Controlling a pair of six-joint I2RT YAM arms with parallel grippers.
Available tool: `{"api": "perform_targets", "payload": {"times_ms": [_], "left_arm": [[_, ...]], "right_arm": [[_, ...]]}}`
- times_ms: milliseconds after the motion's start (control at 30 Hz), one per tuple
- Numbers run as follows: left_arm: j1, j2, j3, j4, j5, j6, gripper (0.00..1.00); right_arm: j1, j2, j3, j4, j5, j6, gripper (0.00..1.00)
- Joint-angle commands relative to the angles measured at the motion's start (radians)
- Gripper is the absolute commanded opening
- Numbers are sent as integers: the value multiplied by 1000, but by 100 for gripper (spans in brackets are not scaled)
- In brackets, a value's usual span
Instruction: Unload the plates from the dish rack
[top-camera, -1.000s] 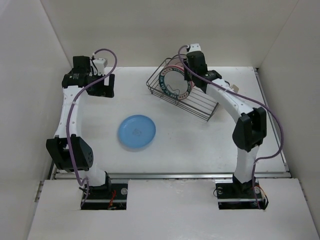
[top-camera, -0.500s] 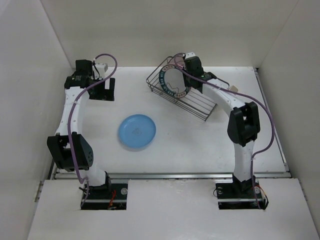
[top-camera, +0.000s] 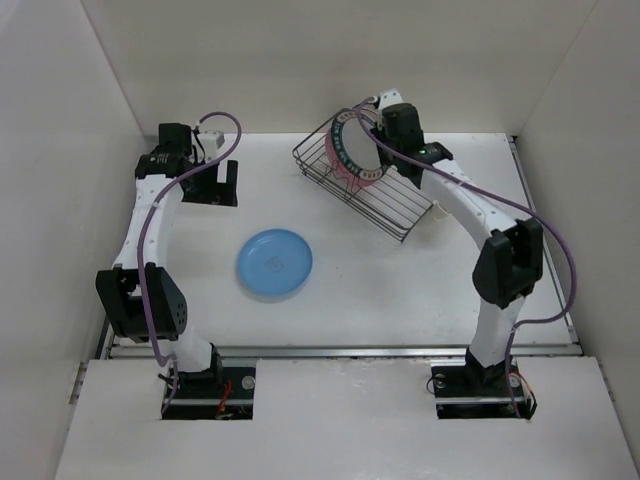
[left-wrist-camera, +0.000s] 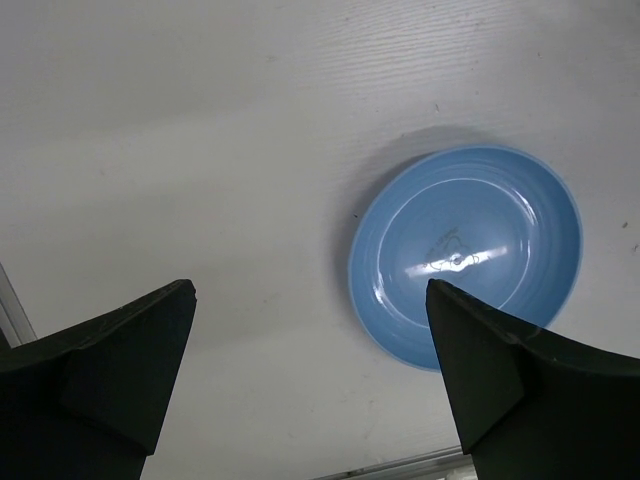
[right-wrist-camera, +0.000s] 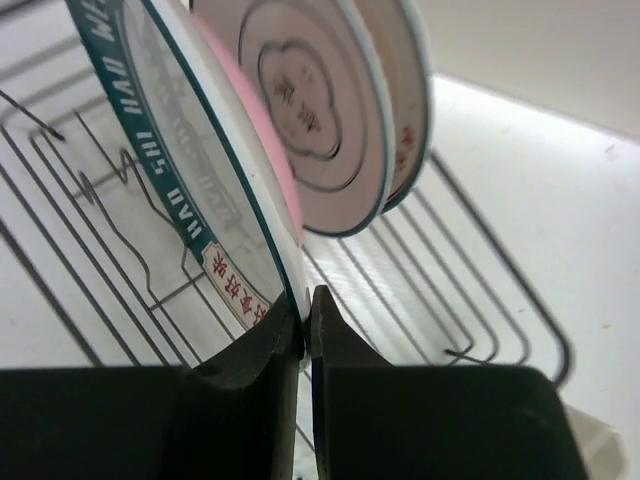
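Note:
The dark wire dish rack (top-camera: 385, 200) stands at the back right. In it stands the white plate with a dark lettered rim (top-camera: 345, 150), with a pink plate (top-camera: 362, 172) behind it. My right gripper (top-camera: 383, 135) is shut on the white plate's rim. In the right wrist view the jaws (right-wrist-camera: 306, 300) pinch the white plate's edge (right-wrist-camera: 190, 190). The pink plate (right-wrist-camera: 310, 120) and two more plates (right-wrist-camera: 408, 95) stand right behind it, above the rack wires (right-wrist-camera: 480, 310). A blue plate (top-camera: 274, 263) lies flat on the table. My left gripper (top-camera: 218, 183) is open and empty, with the blue plate (left-wrist-camera: 466, 255) below it.
A small cream cup (top-camera: 440, 212) sits at the rack's right end and also shows in the right wrist view (right-wrist-camera: 600, 445). White walls close in the table at the left, back and right. The table's front rail (top-camera: 340, 350) runs along the near edge.
My right gripper has turned the white lettered plate from face-up towards edge-on and shifted it slightly back. The rack has moved a little. My left gripper has drifted slightly right.

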Motion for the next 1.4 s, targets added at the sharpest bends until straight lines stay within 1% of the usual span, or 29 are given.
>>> {"api": "perform_targets", "payload": {"times_ms": [0, 67, 100, 200, 267, 333, 367, 433, 467, 567, 633, 667, 733, 767, 800, 900, 933, 1000, 1033, 1067, 1167, 1200, 1300, 1333, 1367], "left_arm": [[-20, -31, 23, -16, 50, 24, 100], [-20, -31, 34, -27, 64, 36, 100], [-29, -31, 44, -27, 91, 36, 100], [-30, -31, 55, -36, 149, 36, 100], [-30, -31, 66, -36, 182, 27, 100], [-30, -31, 66, -36, 232, 16, 100], [-30, -31, 66, -36, 248, 7, 100], [-30, -31, 66, -22, 268, -2, 100], [-30, -21, 66, -7, 268, -15, 100], [-30, 12, 57, -7, 278, -15, 100], [-39, 62, 57, -31, 243, 2, 100], [-39, 79, 57, -59, 243, 11, 95], [-39, 104, 57, -79, 254, 23, 91], [-39, 114, 43, -79, 264, 24, 88], [-39, 114, 43, -79, 284, 24, 79], [-39, 125, 20, -79, 285, 24, 59], [-39, 125, 20, -100, 285, 37, 44], [-39, 151, 32, -128, 285, 56, 27], [-39, 151, 32, -149, 294, 65, 16], [-39, 151, 32, -149, 294, 65, 0], [-39, 151, 32, -160, 294, 65, 0], [-39, 151, 32, -160, 294, 65, 0], [-13, 151, 64, -160, 283, 44, 0], [9, 151, 78, -160, 274, 43, 0], [19, 151, 98, -160, 245, 24, 0]], "right_arm": [[9, -170, 42, 101, 0, -26, 0], [20, -205, 42, 89, -27, -13, 0], [30, -206, 30, 89, -36, 24, 0], [31, -219, -24, 70, -152, 121, 0], [31, -204, -66, 70, -308, 178, 0], [31, -173, -76, 70, -471, 230, 0], [41, -155, -85, 70, -643, 239, 0], [64, -94, -85, 70, -787, 248, 0], [75, -78, -99, 102, -888, 257, 0], [116, -23, -99, 145, -988, 270, 0], [138, 11, -90, 167, -1038, 279, 0], [138, 21, -81, 190, -1050, 299, 0], [147, 64, -62, 202, -1100, 308, 0], [161, 83, -50, 202, -1101, 308, 0], [161, 101, -36, 175, -1101, 308, 0], [172, 123, -27, 187, -1130, 308, 0], [182, 123, -27, 200, -1130, 317, 0], [182, 112, -37, 216, -1121, 317, 0], [182, 112, -38, 216, -1105, 317, 0], [182, 112, -38, 216, -1083, 317, 0], [182, 103, -7, 167, -1023, 307, 0], [182, 103, 8, 156, -1004, 296, 4], [182, 103, 47, 118, -945, 287, 9], [182, 103, 62, 104, -923, 278, 26], [182, 103, 76, 90, -900, 268, 36]]}}
